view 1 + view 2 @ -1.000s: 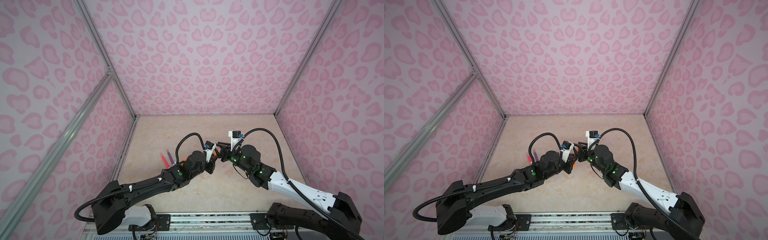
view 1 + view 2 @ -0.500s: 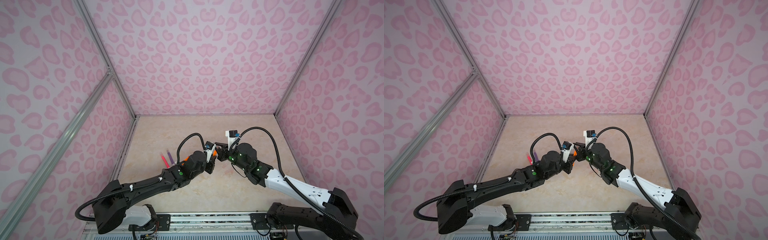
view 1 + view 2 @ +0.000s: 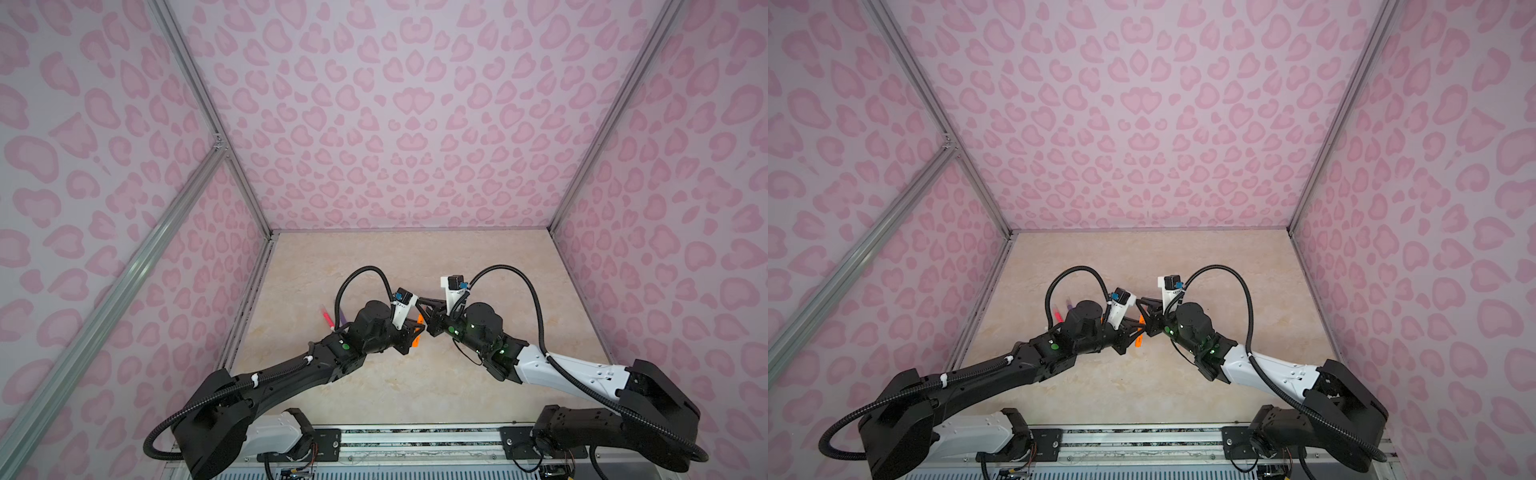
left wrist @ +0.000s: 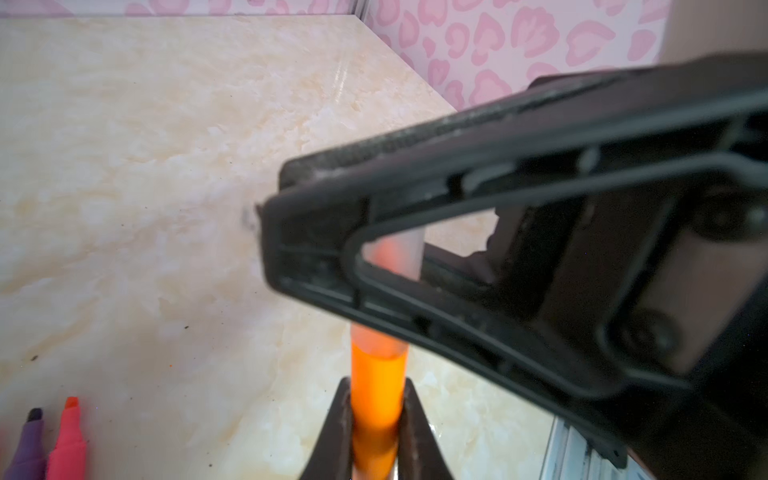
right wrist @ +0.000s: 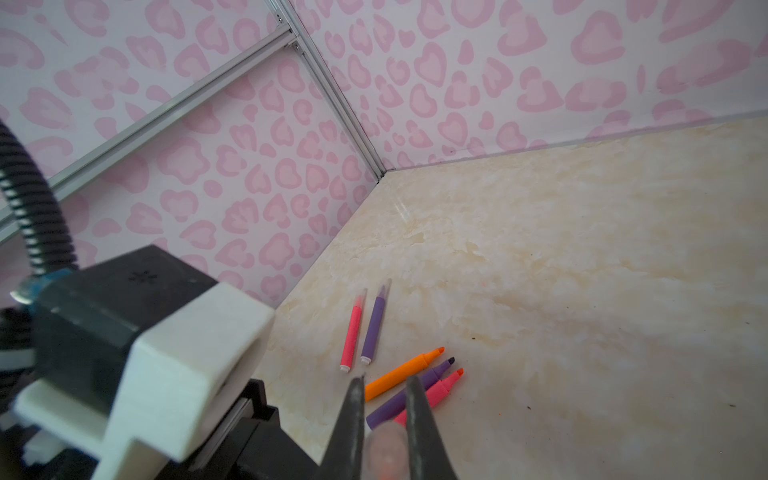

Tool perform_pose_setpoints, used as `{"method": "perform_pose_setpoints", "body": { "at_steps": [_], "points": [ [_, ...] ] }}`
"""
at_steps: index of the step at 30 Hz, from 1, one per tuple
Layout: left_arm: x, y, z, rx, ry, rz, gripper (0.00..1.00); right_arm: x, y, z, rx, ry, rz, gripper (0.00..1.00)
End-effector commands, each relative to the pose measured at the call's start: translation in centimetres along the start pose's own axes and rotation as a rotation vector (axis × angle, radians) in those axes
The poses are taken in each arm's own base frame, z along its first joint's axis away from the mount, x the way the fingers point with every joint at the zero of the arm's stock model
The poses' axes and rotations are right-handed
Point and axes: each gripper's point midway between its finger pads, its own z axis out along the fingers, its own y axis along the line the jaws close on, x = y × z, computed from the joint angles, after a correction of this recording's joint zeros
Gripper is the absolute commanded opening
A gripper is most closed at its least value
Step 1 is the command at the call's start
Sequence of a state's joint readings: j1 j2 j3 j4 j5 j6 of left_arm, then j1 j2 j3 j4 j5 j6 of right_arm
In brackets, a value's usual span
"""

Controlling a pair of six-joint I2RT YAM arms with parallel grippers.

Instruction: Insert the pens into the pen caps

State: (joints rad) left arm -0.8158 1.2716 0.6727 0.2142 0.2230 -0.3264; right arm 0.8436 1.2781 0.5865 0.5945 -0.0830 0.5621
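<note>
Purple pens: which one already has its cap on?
The purple pen lying parallel beside the capped pink pen; a clear cap covers its tip. The other purple pen lies between an orange pen and a pink one, dark tip bare.

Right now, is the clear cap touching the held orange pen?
Touching. The left wrist view shows the clear cap sleeved over the held orange pen, orange visible inside it.

My two head cameras sit side by side high above my base at 6 o'clock, looking down and forward. Both top views share the whole tabletop (image 3: 415, 257) and both arms. My left wrist camera looks very closely along my left gripper (image 4: 376, 386) toward 1 o'clock. My right wrist camera looks past my right gripper (image 5: 385, 382) toward 11 o'clock. Both catch the clear pen cap (image 4: 392, 253) on the orange pen (image 4: 376, 374).
</note>
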Motion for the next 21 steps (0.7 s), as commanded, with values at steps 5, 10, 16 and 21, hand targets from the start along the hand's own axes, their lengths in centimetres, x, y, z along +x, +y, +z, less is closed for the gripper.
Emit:
{"method": "perform_pose_setpoints", "body": {
  "at_steps": [5, 10, 16, 21],
  "points": [
    [-5.9, -2.1, -0.9, 0.126, -0.239, -0.015, 0.03, 3.7, 1.5, -1.4, -0.054, 0.110, -0.067, 0.00],
    [-5.9, -2.5, -1.2, 0.170, -0.249, -0.015, 0.04, 4.2, 1.2, -2.7, -0.078, 0.084, -0.072, 0.00],
    [-5.8, -1.8, -0.8, 0.129, -0.235, -0.016, 0.03, 4.5, 0.2, -3.4, -0.017, 0.081, -0.040, 0.00],
    [-5.8, 0.8, -0.9, -0.039, -0.243, -0.024, 0.04, 5.8, -1.3, -2.9, 0.153, 0.120, -0.033, 0.00]
  ]
}}
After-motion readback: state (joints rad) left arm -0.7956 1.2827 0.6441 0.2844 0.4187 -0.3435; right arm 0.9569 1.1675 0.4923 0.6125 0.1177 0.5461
